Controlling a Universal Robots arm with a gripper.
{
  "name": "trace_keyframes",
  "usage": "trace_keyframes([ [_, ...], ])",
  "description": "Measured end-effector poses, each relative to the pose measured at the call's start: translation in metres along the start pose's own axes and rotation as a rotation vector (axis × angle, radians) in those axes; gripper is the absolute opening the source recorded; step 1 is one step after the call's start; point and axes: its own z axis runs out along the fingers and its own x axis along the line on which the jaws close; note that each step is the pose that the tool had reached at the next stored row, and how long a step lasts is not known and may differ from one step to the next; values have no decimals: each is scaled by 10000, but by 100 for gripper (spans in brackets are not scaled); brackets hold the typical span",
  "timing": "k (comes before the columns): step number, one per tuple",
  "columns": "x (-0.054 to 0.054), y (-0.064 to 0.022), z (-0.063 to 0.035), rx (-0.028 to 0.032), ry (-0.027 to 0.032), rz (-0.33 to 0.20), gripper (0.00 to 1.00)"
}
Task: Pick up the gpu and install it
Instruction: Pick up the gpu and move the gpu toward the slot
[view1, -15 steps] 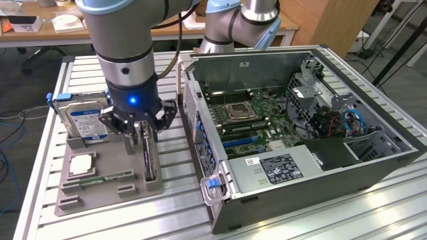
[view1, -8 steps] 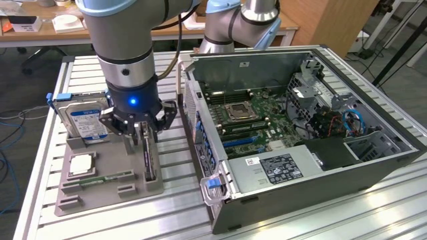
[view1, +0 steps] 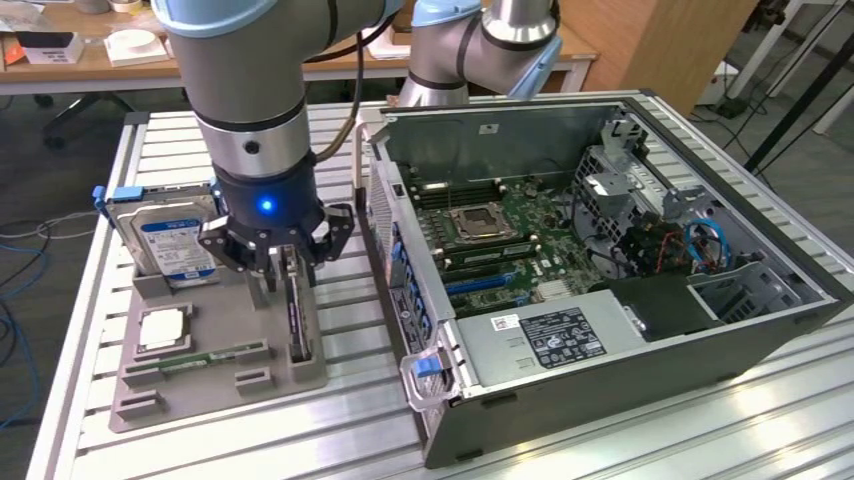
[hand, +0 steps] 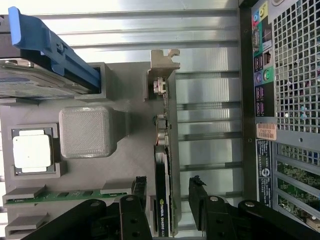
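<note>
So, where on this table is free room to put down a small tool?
Bare table slats lie behind the tray and along the near edge before tray and case. The strip between tray and case is narrow. The tray is crowded: drive, CPU, memory stick, gpu with the open claw astride it.

A grey holder tray (view1: 220, 388) on a slatted metal table (view1: 160, 140) carries an upright hard drive (view1: 167, 238), a processor (view1: 160, 328) and a green memory stick (view1: 214, 358). Beside it, an open computer case (view1: 627, 400) shows its motherboard (view1: 501, 245).
</note>
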Motion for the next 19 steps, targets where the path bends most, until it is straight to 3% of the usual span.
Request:
trace_keyframes([
  [19,2,-3,58,0,0,1,47],
])
